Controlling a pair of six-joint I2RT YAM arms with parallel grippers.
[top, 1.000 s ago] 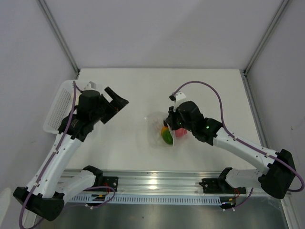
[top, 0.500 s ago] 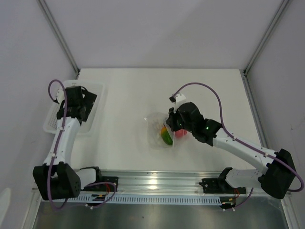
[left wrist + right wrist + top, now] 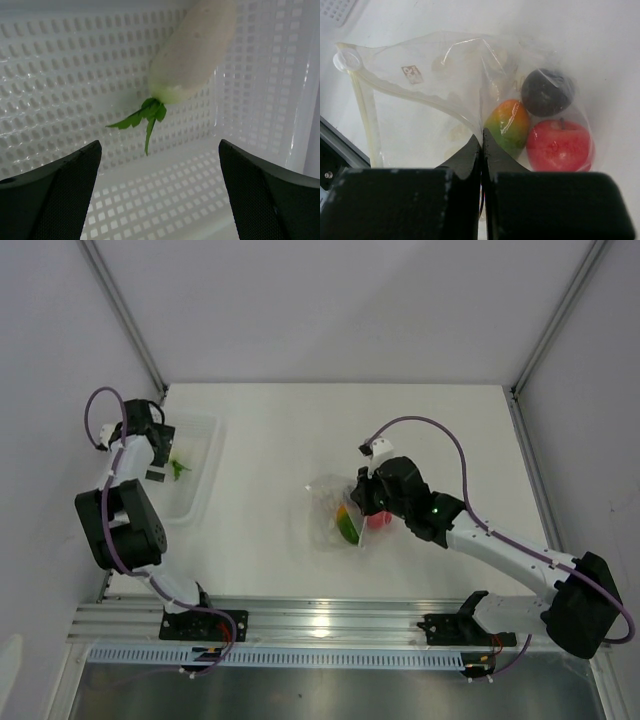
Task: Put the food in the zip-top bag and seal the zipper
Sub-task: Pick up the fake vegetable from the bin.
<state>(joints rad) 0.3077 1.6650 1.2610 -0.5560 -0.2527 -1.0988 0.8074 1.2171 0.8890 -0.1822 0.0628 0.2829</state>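
Observation:
The clear zip-top bag (image 3: 425, 100) lies at the table's middle (image 3: 328, 508), its mouth held up. My right gripper (image 3: 481, 139) is shut on the bag's rim, where the pale zipper (image 3: 420, 95) curves in. Inside the bag sit an orange-and-green piece (image 3: 507, 125), a red ball (image 3: 560, 146) and a dark round piece (image 3: 547, 92). At the far left my left gripper (image 3: 160, 200) stands open inside the white basket (image 3: 60, 75). It is just short of a white oblong piece (image 3: 192, 50) with green leaves (image 3: 145, 112), with nothing between its fingers (image 3: 50, 195).
The perforated basket (image 3: 203, 490) sits at the table's left edge beside the side wall. The left arm (image 3: 120, 520) is folded up close to it. The right arm (image 3: 500, 545) stretches across the right half of the table. A purple cable loops above its wrist.
My left arm has swung left and back, from over the table beside the basket down into it. The right gripper has kept its hold on the bag and has not moved.

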